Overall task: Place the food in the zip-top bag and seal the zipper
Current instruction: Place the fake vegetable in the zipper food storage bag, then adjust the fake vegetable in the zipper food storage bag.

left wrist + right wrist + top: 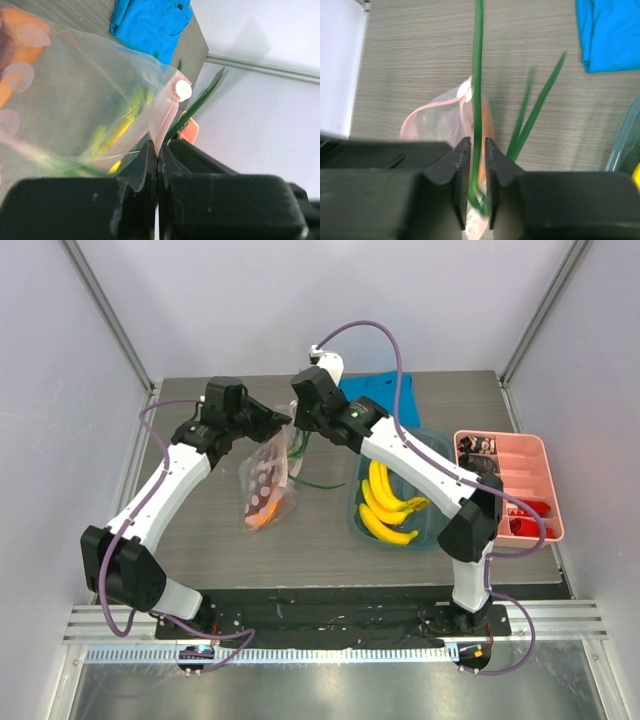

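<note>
- Fingers [142, 170] of the left gripper [157, 162] are pressed flat together on the pink zipper [169, 107] edge of the zip-top bag [75, 95]. The white slider tab [183, 90] sits just past their tips.
- Inside the bag, the long orange-red pepper [20, 45] lies at the end farthest from the left fingers.
- Close beside the left fingertips, the right gripper [477, 165] hangs over the bag's mouth. Its fingers [460, 170] stand a narrow slot apart, with the green onion stalk [478, 75] running straight between them.
- Whether the right pads press the stalk cannot be told, nor whether its end is inside the mouth.
- Loose onion leaves fan out just to the right of the right fingers, above the table [410, 50].
- The banana bunch [385, 502] lies in the teal tub [356, 520], well apart from both pairs of fingers.
- The blue cloth [375, 390] lies beyond the right fingers.
</note>
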